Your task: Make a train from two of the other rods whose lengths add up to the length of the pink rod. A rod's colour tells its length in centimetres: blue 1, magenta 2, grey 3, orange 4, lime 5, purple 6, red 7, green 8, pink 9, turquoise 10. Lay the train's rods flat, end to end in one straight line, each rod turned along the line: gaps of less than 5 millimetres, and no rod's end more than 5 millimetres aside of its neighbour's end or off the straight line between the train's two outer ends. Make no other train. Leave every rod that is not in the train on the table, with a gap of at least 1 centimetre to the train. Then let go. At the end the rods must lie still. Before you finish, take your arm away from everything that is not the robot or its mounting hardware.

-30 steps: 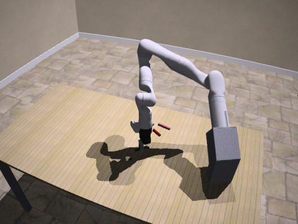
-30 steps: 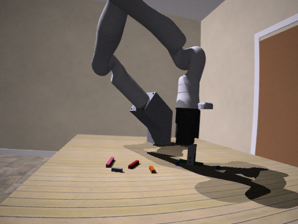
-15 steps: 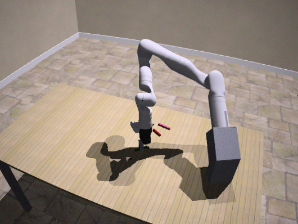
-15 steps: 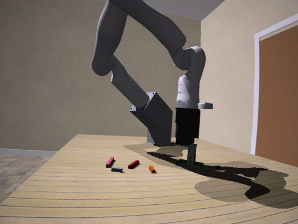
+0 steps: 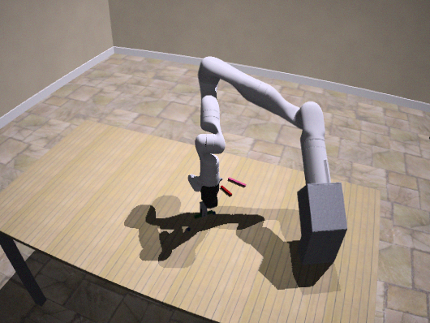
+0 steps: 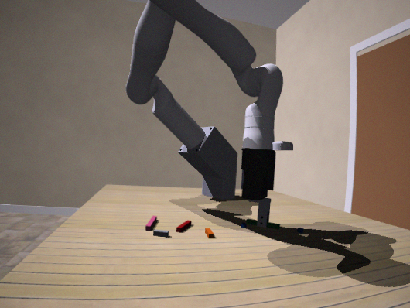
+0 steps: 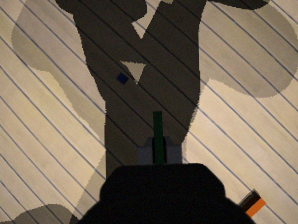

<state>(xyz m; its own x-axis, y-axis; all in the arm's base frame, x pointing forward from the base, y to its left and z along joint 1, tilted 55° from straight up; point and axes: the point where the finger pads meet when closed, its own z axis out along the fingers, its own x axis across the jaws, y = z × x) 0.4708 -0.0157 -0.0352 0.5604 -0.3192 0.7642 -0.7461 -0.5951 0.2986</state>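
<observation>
The wooden tabletop (image 5: 81, 191) takes up most of the top view, and the arm's broad shadow falls across its middle. A grey block-shaped base (image 5: 324, 219) stands at its right side, and from it the white arm (image 5: 251, 87) rises, bends over and comes down toward the middle of the tabletop. The arm ends in a black hand (image 6: 264, 217) pointing straight down, low over the tabletop, inside the shadow.

The hand is closed on the green rod (image 7: 158, 135), gripping it near its middle; the wrist view shows one end of the rod reaching straight out from between the grey fingers. In the exterior view the green rod lies level at the fingertips, right at the tabletop; whether it touches cannot be told.

Left of the hand in the exterior view lie four loose rods, well apart from it: the pink rod (image 6: 151, 222) farthest left, the grey rod (image 6: 161, 233) just near of it, the red rod (image 6: 183, 225) and the orange rod (image 6: 209, 232). A small blue rod (image 7: 122, 77) lies in the shadow beyond one end of the green rod, apart from it.
</observation>
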